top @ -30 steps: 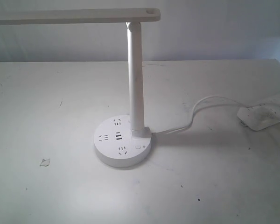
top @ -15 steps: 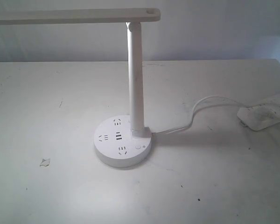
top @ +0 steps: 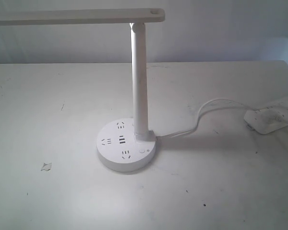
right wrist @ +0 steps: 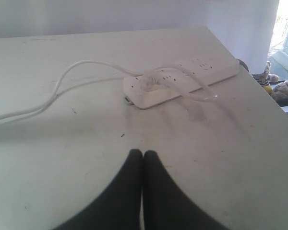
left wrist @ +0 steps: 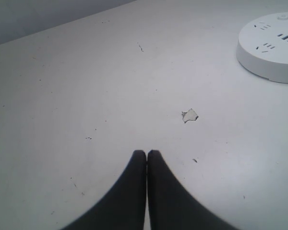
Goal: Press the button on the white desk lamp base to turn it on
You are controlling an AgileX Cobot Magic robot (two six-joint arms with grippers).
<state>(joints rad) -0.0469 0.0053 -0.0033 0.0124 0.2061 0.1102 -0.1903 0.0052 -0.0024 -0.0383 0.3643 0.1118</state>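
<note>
Though the button sits in plain sight on the lamp base, just beside the foot of the pole, nothing touches it. Exterior view matches a second ago: no arm in frame, nothing shifted. Left gripper has its fingers pressed together, empty, over bare table, with the base well apart. Right gripper is likewise closed and empty, facing the power strip. Judgement: the approach has not begun and the press is still to do.

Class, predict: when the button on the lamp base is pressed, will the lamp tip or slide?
Tipping seems unlikely: the base is wide and flat. The long overhanging head may wobble slightly.
</note>
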